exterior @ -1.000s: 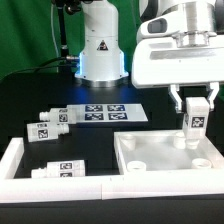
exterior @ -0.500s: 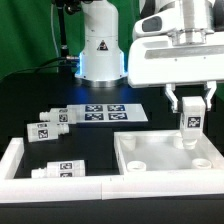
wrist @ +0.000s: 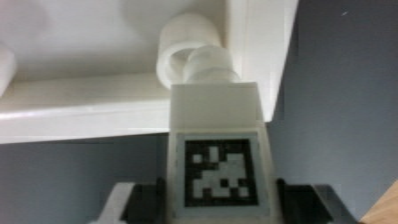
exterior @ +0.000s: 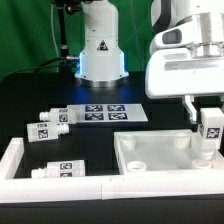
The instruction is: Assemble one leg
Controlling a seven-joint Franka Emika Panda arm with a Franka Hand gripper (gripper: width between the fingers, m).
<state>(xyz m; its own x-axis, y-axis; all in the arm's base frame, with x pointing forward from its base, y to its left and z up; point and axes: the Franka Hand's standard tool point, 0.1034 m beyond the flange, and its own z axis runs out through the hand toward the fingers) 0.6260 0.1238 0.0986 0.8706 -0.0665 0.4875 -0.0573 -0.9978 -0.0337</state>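
My gripper [exterior: 211,120] is shut on a white leg [exterior: 211,128] with a black-and-white tag and holds it upright over the near corner, at the exterior view's right, of the large white rimmed panel [exterior: 150,160]. In the wrist view the leg [wrist: 221,130] fills the middle, its tag facing the camera, the dark fingers [wrist: 139,200] pressed on both its sides. Its tip points at a raised round socket [wrist: 192,55] in the panel's corner. Three more legs lie on the table: two [exterior: 48,124] together at the exterior view's left and one [exterior: 60,170] nearer the front.
The marker board [exterior: 105,112] lies flat behind the panel, before the robot's white base [exterior: 100,50]. A white raised frame [exterior: 15,160] borders the table at the exterior view's left and along the front.
My gripper has moved with the leg toward the exterior view's right, from above the panel's far right part to its near right corner. The other legs have not moved.
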